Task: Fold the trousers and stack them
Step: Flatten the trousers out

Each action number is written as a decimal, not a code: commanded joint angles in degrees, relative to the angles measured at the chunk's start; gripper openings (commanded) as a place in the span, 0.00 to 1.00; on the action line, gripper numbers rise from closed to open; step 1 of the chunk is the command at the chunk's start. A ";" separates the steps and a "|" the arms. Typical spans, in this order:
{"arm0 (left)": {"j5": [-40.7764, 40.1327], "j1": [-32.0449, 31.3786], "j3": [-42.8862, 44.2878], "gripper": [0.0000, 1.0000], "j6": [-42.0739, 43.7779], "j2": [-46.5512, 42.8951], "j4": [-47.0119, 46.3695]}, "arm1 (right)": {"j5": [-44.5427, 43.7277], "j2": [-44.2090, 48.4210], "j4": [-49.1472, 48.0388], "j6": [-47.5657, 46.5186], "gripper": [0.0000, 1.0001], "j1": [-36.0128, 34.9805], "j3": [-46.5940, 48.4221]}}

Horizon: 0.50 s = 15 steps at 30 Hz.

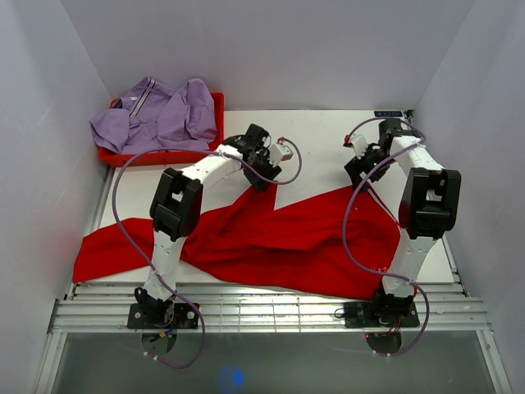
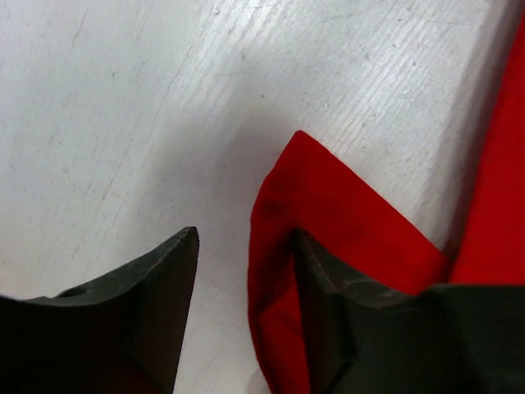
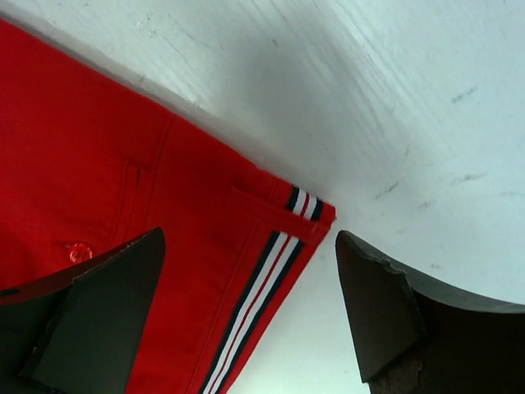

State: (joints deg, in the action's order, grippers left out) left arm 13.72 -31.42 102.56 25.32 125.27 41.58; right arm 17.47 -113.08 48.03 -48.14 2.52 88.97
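Red trousers (image 1: 279, 238) spread flat, corners at left hand (image 2: 246, 238), right hand (image 3: 248, 238)

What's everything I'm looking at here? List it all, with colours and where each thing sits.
trousers: one, red with striped side trim, spread across the middle of the table
garment: one, purple, heaped in the tray
tray: one, red, far left corner
table: one, white, under it all
left arm, right arm: two, white and black, bolted at the near edge
left end effector: dark, open, at a trouser corner
right end effector: dark, open, over the striped corner
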 commanded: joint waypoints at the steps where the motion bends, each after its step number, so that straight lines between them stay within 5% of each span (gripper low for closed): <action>1: -2.99 0.31 1.94 0.41 -0.53 -3.62 0.78 | -1.30 0.32 -3.73 -5.12 0.88 -2.44 -1.85; 5: -3.43 3.19 -0.95 0.08 -6.49 -10.89 0.52 | -3.05 -0.13 -5.92 -6.79 0.82 -5.51 -5.55; 8: -3.17 7.75 -3.85 0.00 -9.58 -18.80 1.04 | -4.72 -0.30 -7.94 -8.02 0.67 -6.04 -8.10; 11: -2.03 15.73 -7.81 0.00 -14.76 -24.79 2.10 | -6.83 -0.65 -9.53 -8.64 0.40 -6.04 -9.60; 12: -1.85 18.21 -10.25 0.00 -17.38 -28.99 2.10 | -7.36 -0.65 -9.97 -8.72 0.18 -6.13 -9.86; 13: -1.76 20.32 -11.41 0.00 -18.28 -31.03 2.27 | -8.15 -0.39 -10.58 -7.94 0.08 -5.95 -9.95; 15: -2.72 26.65 -14.13 0.00 -19.78 -37.86 1.84 | -9.48 0.57 -11.47 -6.71 0.08 -5.08 -9.52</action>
State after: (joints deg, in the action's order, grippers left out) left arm 12.19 -11.90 91.53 11.42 98.04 42.48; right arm 12.67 -113.27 39.81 -54.74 -4.05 80.38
